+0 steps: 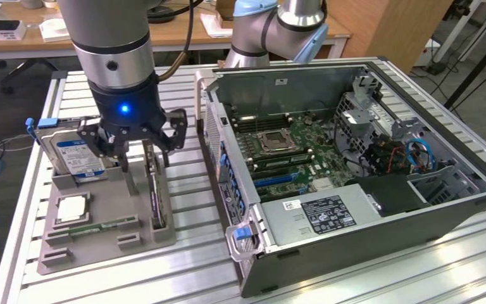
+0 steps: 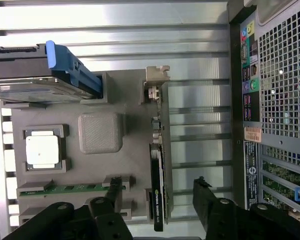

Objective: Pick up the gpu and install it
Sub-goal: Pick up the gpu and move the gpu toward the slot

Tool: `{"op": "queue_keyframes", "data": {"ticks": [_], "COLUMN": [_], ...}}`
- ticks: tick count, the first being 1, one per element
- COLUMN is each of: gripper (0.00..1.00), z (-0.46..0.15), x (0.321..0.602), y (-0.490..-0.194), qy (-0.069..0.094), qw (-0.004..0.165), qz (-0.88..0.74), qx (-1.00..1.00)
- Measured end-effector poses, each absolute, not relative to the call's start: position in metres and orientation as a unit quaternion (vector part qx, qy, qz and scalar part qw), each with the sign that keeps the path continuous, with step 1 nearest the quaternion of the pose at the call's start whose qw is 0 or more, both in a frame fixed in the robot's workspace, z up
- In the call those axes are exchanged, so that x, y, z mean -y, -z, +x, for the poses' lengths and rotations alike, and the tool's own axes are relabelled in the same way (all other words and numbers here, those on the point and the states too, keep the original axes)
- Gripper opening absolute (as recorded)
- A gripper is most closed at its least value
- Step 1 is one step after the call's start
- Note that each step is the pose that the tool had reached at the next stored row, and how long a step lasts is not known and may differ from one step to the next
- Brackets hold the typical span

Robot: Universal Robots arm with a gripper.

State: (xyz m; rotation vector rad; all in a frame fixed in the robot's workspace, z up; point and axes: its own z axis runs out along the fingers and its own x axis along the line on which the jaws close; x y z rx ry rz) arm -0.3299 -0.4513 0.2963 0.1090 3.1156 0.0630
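One tabletop (image 1: 445,272) carries open computer case (image 1: 353,253), grey tray (image 1: 91,250) beside it. Tool (image 1: 144,151) hangs over tray, jaws apart, straddling gpu (image 1: 154,190), which stands on edge in tray slot nearest case. Advice: centre on board, lower straight, close evenly on flat faces.

gpu (image 2: 158,165) on edge, jaws spread either side

gpu (image 1: 154,199) (image 2: 158,165) | thin dark card; pale bracket | on edge in grey holder (image 1: 108,247)
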Motion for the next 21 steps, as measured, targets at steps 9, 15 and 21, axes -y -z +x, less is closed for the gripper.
{"op": "queue_keyframes", "data": {"ticks": [9,15,21], "gripper": [0.74,0.74,0.74], "z": [-0.33,-0.33,-0.33], "x": [0.451,0.452,0.453], "y": [-0.285,-0.281,-0.276], "qy": [-0.02,-0.02,-0.02], "qw": [0.013,0.013,0.013], "qz": [0.035,0.035,0.035], "qx": [-0.999,-0.999,-0.999]}}
